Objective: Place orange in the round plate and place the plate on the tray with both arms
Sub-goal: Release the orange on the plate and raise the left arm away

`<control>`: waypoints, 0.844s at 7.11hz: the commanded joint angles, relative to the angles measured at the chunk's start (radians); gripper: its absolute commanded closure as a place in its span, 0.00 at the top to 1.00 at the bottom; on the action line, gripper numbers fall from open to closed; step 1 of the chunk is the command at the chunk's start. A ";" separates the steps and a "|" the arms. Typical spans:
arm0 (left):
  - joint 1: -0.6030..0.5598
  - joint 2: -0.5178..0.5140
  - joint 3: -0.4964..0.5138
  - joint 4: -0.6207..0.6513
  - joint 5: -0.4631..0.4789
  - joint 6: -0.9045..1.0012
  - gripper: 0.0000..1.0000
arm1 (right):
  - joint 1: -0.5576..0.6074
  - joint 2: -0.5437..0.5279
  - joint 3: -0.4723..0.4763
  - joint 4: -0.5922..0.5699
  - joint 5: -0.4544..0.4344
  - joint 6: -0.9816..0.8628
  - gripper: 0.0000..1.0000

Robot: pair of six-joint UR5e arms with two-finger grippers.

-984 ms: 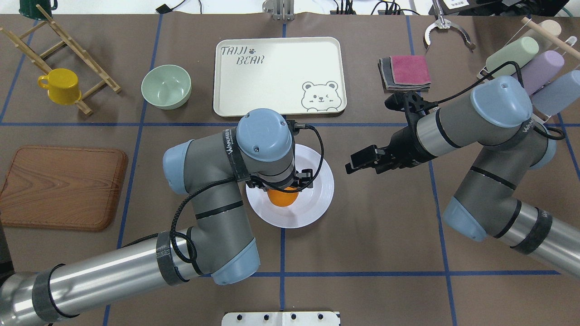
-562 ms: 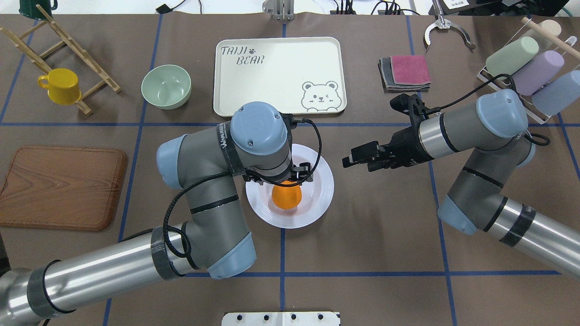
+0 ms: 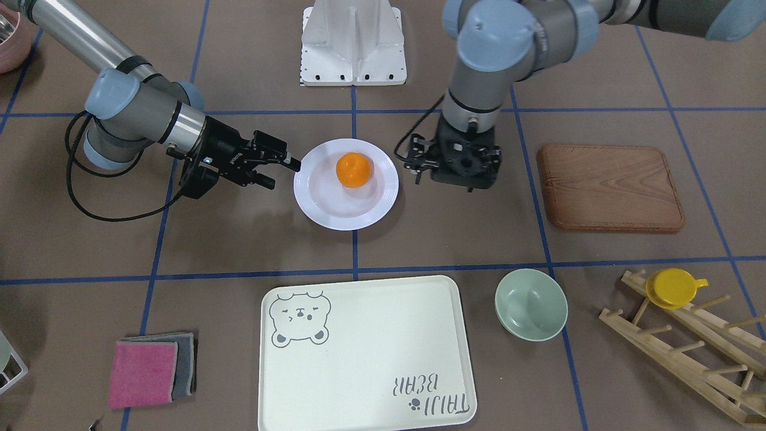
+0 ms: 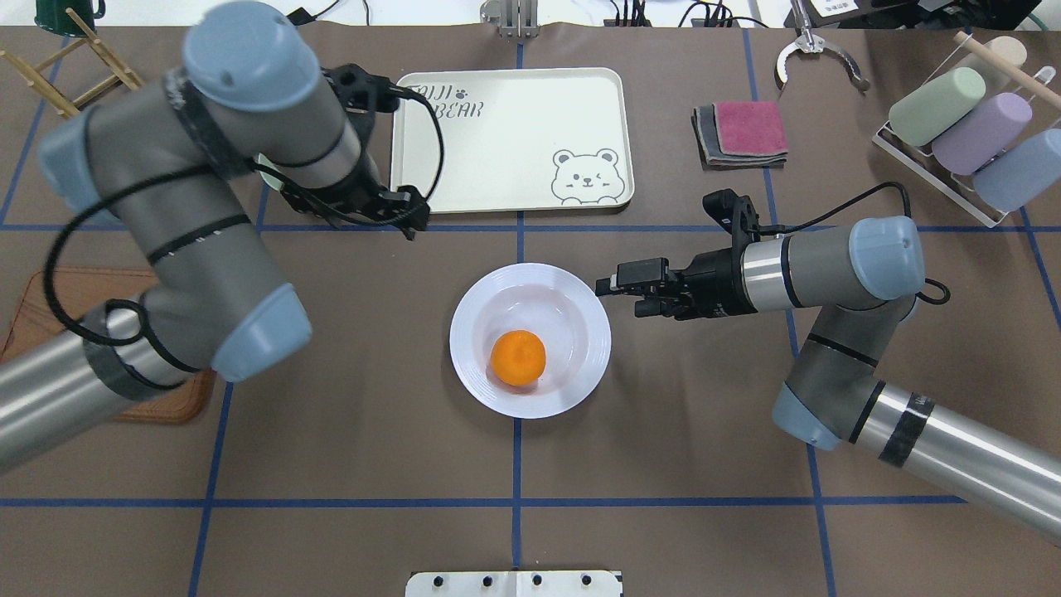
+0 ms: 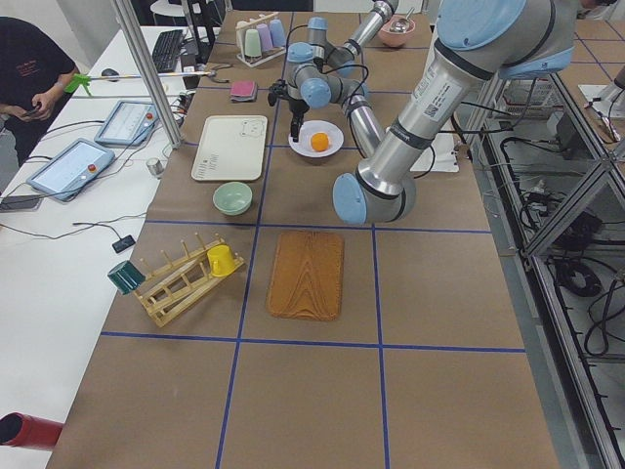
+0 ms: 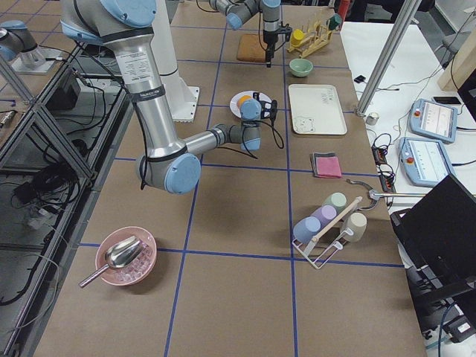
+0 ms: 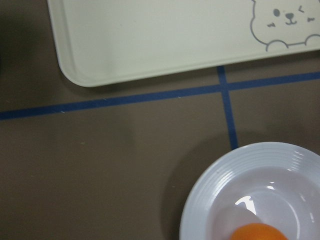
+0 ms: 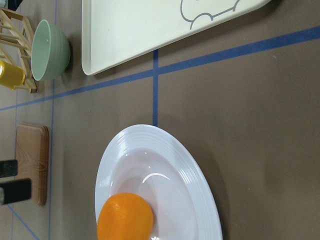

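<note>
The orange (image 4: 518, 358) lies free in the white round plate (image 4: 554, 308), a little toward the robot from its centre; it also shows as the orange (image 3: 353, 169) in the plate (image 3: 338, 206). The cream bear-print tray (image 4: 506, 141) lies just beyond the plate, with nothing on it. My left gripper (image 4: 396, 217) hangs open and high above the table by the tray's near left corner, holding nothing. My right gripper (image 4: 622, 297) hangs tilted down above the table, open, its fingertips (image 3: 292, 163) above the plate's right rim. They do not touch it.
A pale green bowl (image 3: 531, 304) sits left of the tray, under the left arm. A wooden board (image 3: 610, 188) lies at the left, and a yellow cup (image 3: 673, 287) sits on a wooden rack. Folded pink and grey cloths (image 4: 746, 133) and a tumbler rack (image 4: 961, 124) stand at the right.
The left gripper has risen off the orange and swung forward and left toward the tray's corner, leaving the orange in the plate. The right gripper has moved in toward the plate's right rim.
</note>
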 commanded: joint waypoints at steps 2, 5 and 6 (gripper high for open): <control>-0.188 0.174 -0.022 -0.005 -0.078 0.309 0.99 | -0.021 -0.010 -0.012 0.033 -0.024 0.069 1.00; -0.196 0.239 -0.006 -0.065 -0.080 0.313 0.99 | -0.094 -0.018 -0.016 0.035 -0.057 0.068 1.00; -0.196 0.239 -0.005 -0.065 -0.080 0.309 0.99 | -0.117 -0.018 -0.018 0.036 -0.099 0.066 0.99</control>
